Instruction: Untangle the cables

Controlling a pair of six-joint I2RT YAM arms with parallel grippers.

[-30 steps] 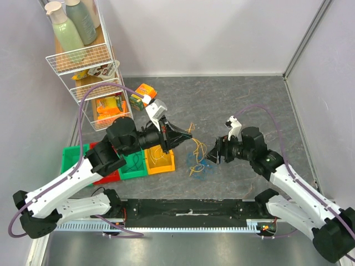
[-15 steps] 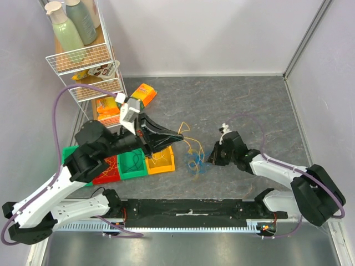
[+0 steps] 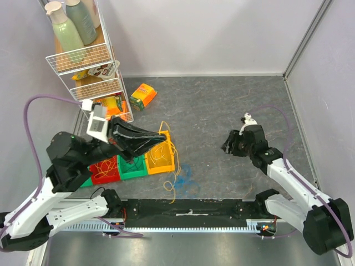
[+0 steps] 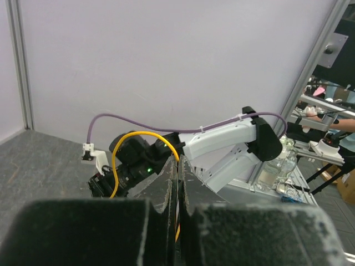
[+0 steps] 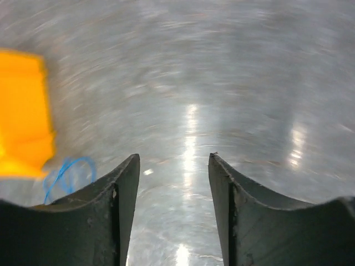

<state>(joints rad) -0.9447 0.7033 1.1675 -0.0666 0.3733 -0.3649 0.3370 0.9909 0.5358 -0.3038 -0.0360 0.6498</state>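
A yellow cable (image 4: pixel 115 166) is pinched in the fully closed left gripper (image 3: pixel 162 138), held above the bins (image 3: pixel 160 168) at the bench's (image 3: pixel 222 105) front left. A blue cable (image 3: pixel 186 176) is seen lying near the front edge. The right gripper (image 3: pixel 229 147) is held partly open and empty.

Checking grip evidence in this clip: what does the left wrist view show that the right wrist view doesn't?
Only the left wrist view: the left gripper shut on the yellow cable, whose loop arches above the fingertips, with the right arm beyond. Only the right wrist view: the right gripper open and empty, the blue cable lying on the table, and a blurred yellow bin. Both: the table's grey surface.
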